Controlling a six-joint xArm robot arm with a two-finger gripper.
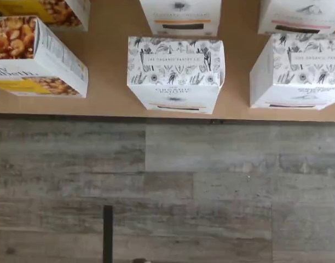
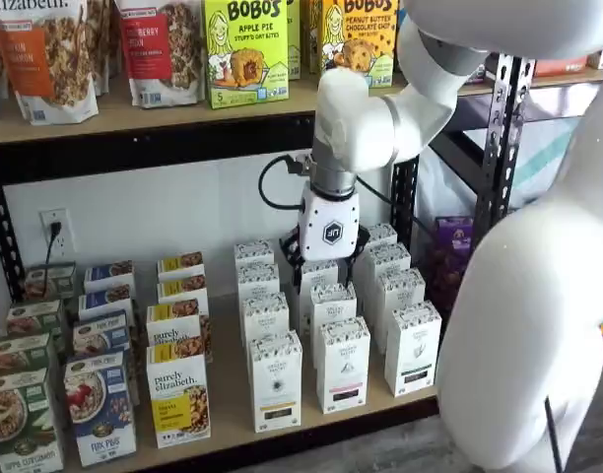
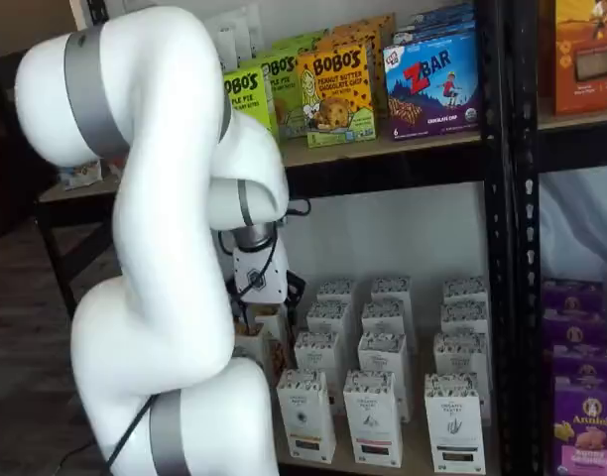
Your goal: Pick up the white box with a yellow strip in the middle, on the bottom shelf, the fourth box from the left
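Note:
The white box [image 1: 175, 68] is seen from above in the wrist view, with a grey-patterned top and a yellow-orange strip on its face. It stands at the front edge of the bottom shelf [image 1: 110, 82], right of a purely elizabeth box [image 1: 36, 55]. In both shelf views it is the front box of the leftmost white row [image 2: 275, 379] [image 3: 305, 412]. My gripper [image 2: 301, 258] hangs above and apart from the white rows, its white body over the rows behind the box. Only dark finger parts show under the body, but the gripper is open.
More white boxes like it stand behind [image 1: 180, 16] and to the right [image 1: 304, 68]. Colourful cereal boxes [image 2: 100, 404] fill the shelf's left. Yellow Bobo's boxes [image 2: 244, 49] sit on the board above. Grey plank floor [image 1: 211, 186] lies below the shelf edge, with a thin black bar [image 1: 108, 233] over it.

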